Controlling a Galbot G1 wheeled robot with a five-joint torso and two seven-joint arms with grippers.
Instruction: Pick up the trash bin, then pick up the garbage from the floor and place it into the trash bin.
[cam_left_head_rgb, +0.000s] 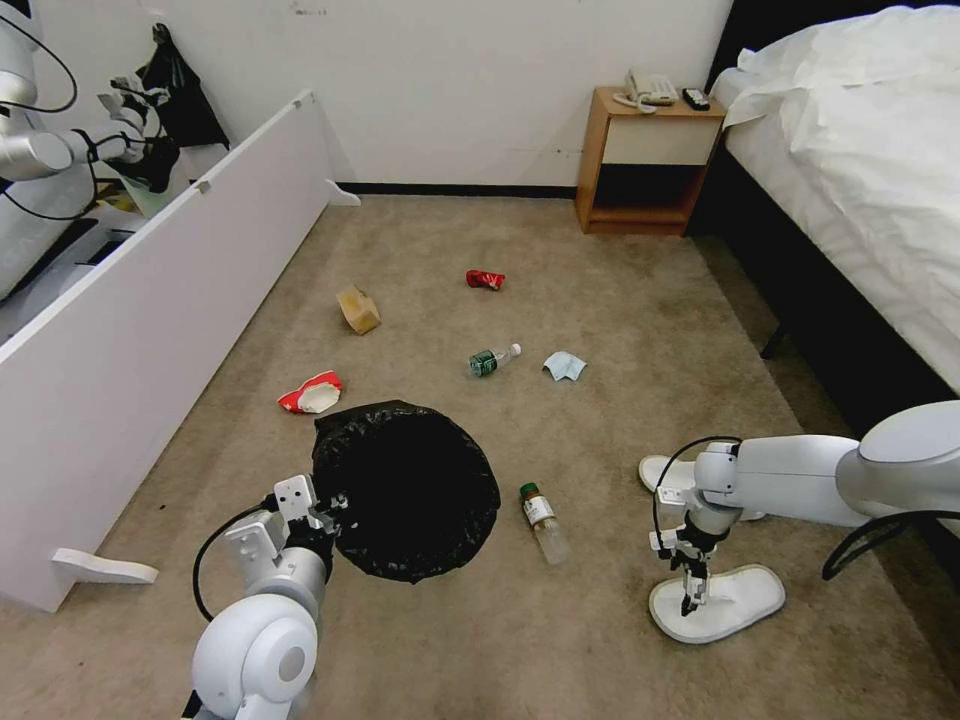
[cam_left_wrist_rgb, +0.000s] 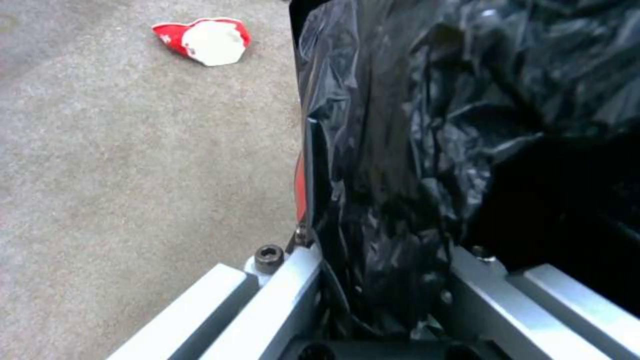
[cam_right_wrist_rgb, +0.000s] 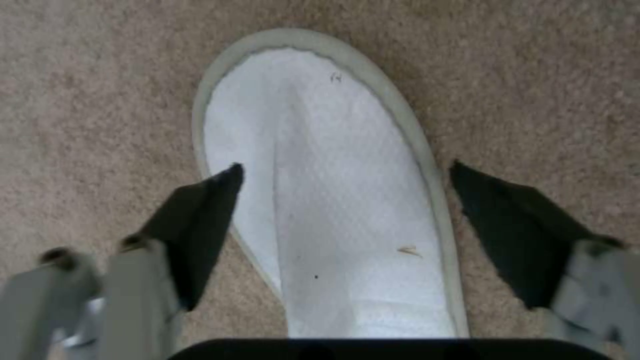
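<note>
**Trash bin gripped at its rim, right gripper poised over a slipper**

Trash bin (cam_left_head_rgb: 405, 490) looks almost wholly black from above: a round bin lined with a crinkly, glossy black bag (cam_left_wrist_rgb: 413, 150) that spills over the rim, with a thin sliver of red body (cam_left_wrist_rgb: 300, 185) showing in the left wrist view. It sits low in the left half of the carpet (cam_left_head_rgb: 600, 300). The left gripper (cam_left_head_rgb: 330, 515) is closed on the near-left rim, its metal fingers (cam_left_wrist_rgb: 293, 280) pinching bag and wall together.

Right of the bin, the right gripper (cam_left_head_rgb: 690, 595) points down over a white slipper (cam_right_wrist_rgb: 333, 200), its 2 dark fingertips (cam_right_wrist_rgb: 200, 220) spread wide on either side of the slipper, holding nothing. The slipper is flat, oval, with a towelling-like insole and a pale edge. A 2nd slipper (cam_left_head_rgb: 665, 472) lies just behind the right arm.

Between bin and gripper lies a clear bottle with a green cap (cam_left_head_rgb: 543, 522). Farther out are a crushed red-and-white paper cup (cam_left_head_rgb: 312, 393), a tan paper bag (cam_left_head_rgb: 359, 309), a red can (cam_left_head_rgb: 485, 279), a green-labelled bottle (cam_left_head_rgb: 492, 360) and a light blue cloth (cam_left_head_rgb: 564, 366). A white board (cam_left_head_rgb: 150, 330) stands to the left; a wooden nightstand (cam_left_head_rgb: 645, 160) and a bed (cam_left_head_rgb: 860, 180) stand at the far right.
</note>
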